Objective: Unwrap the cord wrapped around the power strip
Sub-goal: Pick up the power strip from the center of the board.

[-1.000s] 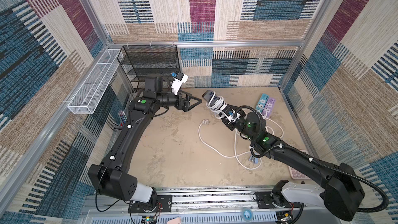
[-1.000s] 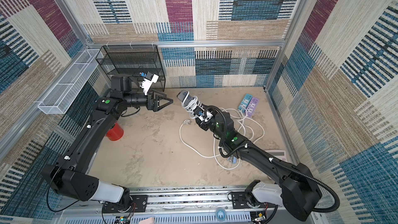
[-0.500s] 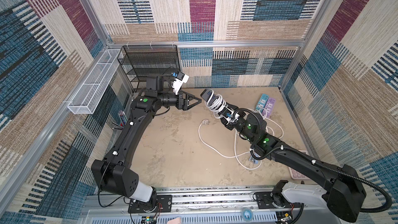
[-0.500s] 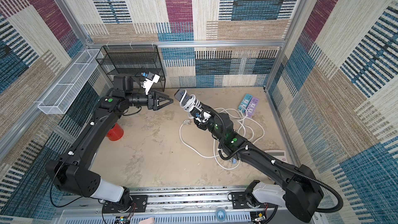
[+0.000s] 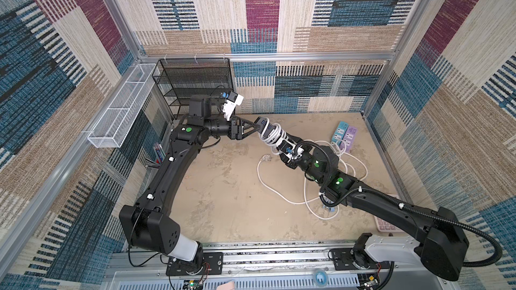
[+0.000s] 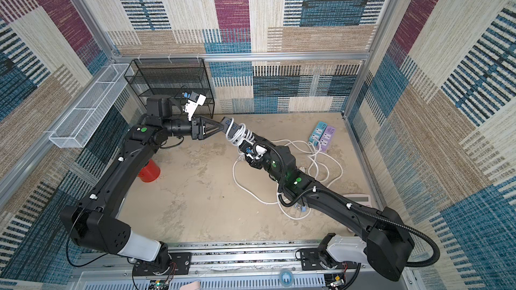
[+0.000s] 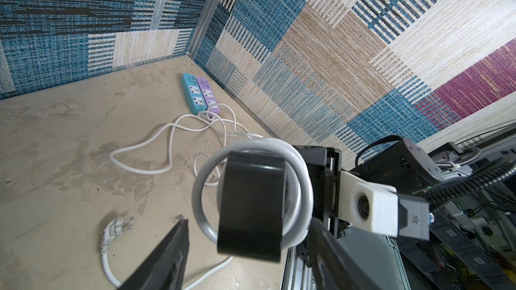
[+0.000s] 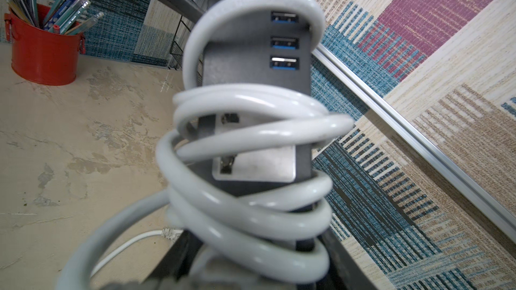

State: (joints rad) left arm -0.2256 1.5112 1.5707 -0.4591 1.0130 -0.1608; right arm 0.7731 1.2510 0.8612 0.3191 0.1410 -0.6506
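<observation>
A black power strip with several turns of white cord round it hangs above the table. My right gripper is shut on its near end, over the coils. My left gripper straddles the strip's far end. Its jaws are still open: one finger stands clear of the strip and the other finger lies by a cord loop. The free cord trails onto the table and ends in a plug.
Teal and purple power strips lie at the back right with loose white cords. A red cup of pens stands at the left, beside a black mesh rack and a white wire basket. A pink calculator lies under my right arm.
My left gripper has stayed nearly still and its jaws have narrowed. My right arm has carried the strip a little towards it.
</observation>
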